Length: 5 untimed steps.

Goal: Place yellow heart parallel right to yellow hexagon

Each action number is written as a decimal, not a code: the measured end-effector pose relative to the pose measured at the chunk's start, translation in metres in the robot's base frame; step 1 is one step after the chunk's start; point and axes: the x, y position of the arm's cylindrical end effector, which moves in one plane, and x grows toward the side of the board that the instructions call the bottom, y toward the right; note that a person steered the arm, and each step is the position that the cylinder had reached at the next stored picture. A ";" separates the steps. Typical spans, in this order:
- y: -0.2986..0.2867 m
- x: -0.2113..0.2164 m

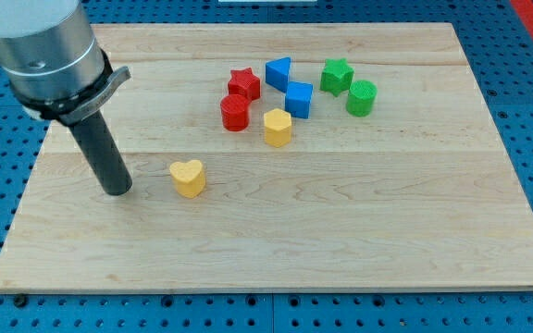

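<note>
Camera view: wooden board (pixel 359 240)
My tip (pixel 117 191): bare rod, no gripper – just left of yellow heart (pixel 188 178), apart
Yellow hexagon (pixel 278 128): up-right of heart, beside red cylinder (pixel 234 113)

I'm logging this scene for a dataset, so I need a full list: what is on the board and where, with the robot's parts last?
yellow heart: 1, yellow, left of the board's centre, alone
yellow hexagon: 1, yellow, bottom of the cluster toward the view's top
red star: 1, red, cluster's left, upper
red cylinder: 1, red, just below the red star
blue triangle: 1, blue, cluster's top middle
blue cube: 1, blue, just above and right of the yellow hexagon
green star: 1, green, cluster's upper right
green cylinder: 1, green, cluster's far right
wooden board: 1, light wood, fills most of the view
my tip: 1, dark rod end, left of the yellow heart, apart from it
</note>
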 end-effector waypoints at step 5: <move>0.132 0.037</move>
